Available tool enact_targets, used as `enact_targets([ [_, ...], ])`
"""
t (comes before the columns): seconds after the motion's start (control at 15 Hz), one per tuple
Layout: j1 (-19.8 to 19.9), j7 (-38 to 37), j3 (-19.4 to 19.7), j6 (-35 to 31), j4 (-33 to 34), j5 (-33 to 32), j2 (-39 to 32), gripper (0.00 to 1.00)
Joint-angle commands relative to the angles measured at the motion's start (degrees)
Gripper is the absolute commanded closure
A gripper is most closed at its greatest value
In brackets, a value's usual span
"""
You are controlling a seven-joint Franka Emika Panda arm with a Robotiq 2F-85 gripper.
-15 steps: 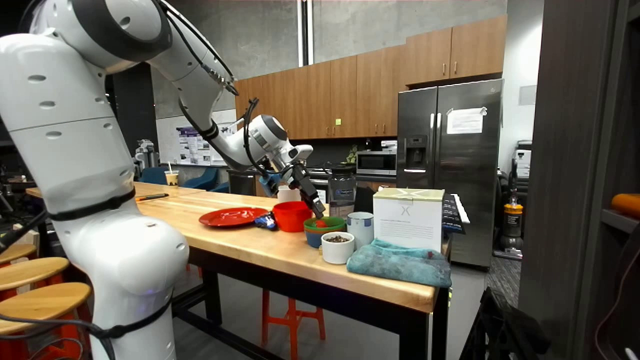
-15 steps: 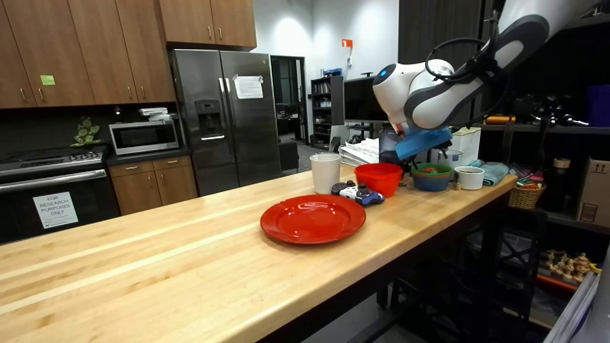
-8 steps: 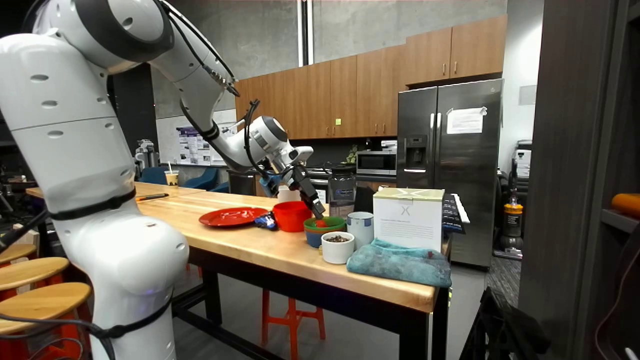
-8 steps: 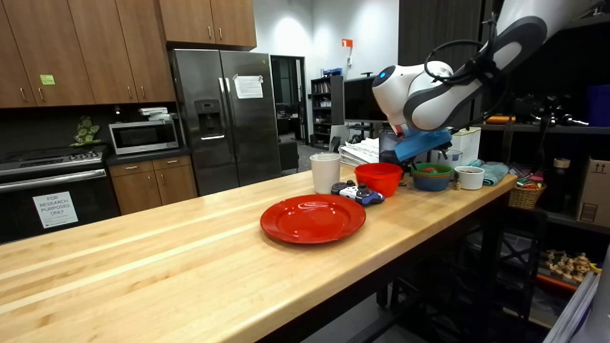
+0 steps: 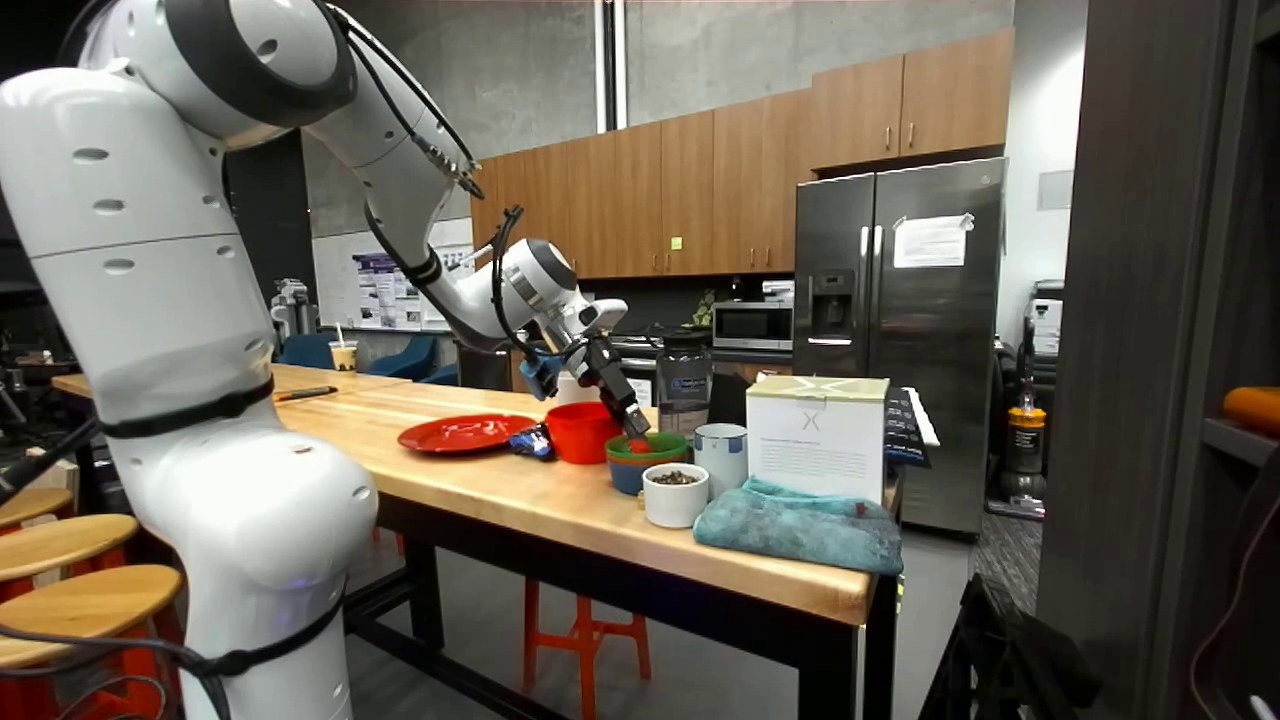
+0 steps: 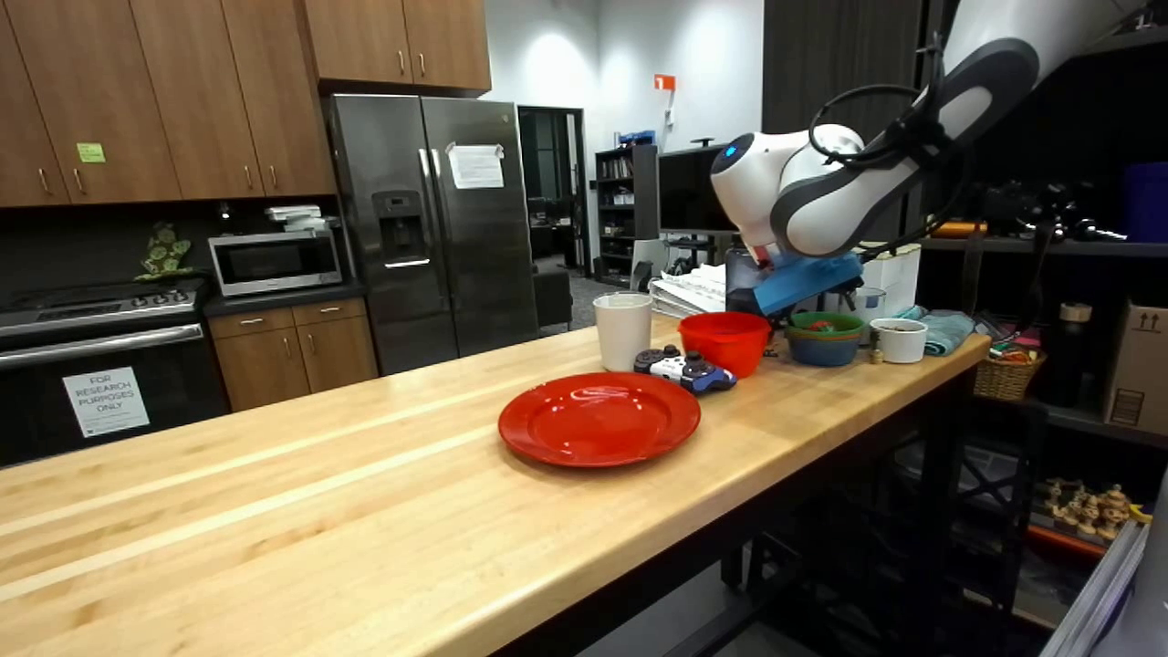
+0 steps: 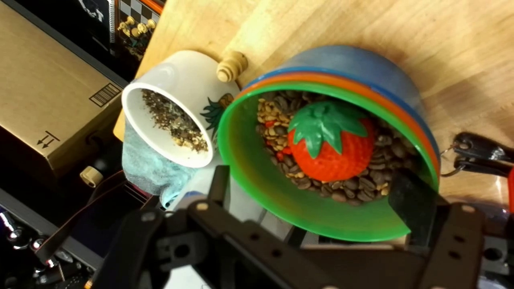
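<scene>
Over the green bowl [image 7: 317,218] — strawberry [image 7: 331,148] bedded on coffee beans [image 7: 363,186] — the claw [image 7: 317,186] hangs spread wide.

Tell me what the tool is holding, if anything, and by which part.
Nothing is held: the tool stands open, and the strawberry rests on beans in the green bowl.

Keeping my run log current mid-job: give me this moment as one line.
gripper: open, over green bowl | strawberry: not held, on coffee beans in green bowl | beside green bowl: white cup
</scene>
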State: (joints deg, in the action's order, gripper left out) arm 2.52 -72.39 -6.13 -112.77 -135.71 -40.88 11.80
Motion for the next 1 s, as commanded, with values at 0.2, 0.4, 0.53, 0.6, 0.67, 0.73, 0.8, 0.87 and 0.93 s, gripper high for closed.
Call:
enact_targets([
  [0.2,-0.5,-1.6,1.0,-2.6,-0.4,-0.6,-0.5,0.0],
  [0.4,-0.6,-2.1,1.0,-4.3,-0.6,-0.6,-0.8,0.0],
  [0.53,-0.6,-2.3,0.9,-5.1,-0.7,-0.6,-0.9,0.0],
  [0.6,-0.6,-2.5,0.9,-5.5,-0.7,-0.6,-0.9,0.0],
  [0.67,-0.6,-2.6,0.9,-5.8,-0.8,-0.5,-1.0,0.0],
  [0.73,-0.5,-2.8,0.9,-6.1,-0.8,-0.6,-0.9,0.0],
  [0.8,-0.5,-2.9,0.9,-6.1,-0.8,-0.6,-0.8,0.0],
  [0.87,-0.4,-3.1,0.9,-6.0,-0.7,-0.7,-0.7,0.0],
  [0.93,-0.4,-3.2,0.9,-5.7,-0.6,-0.7,-0.6,0.0],
])
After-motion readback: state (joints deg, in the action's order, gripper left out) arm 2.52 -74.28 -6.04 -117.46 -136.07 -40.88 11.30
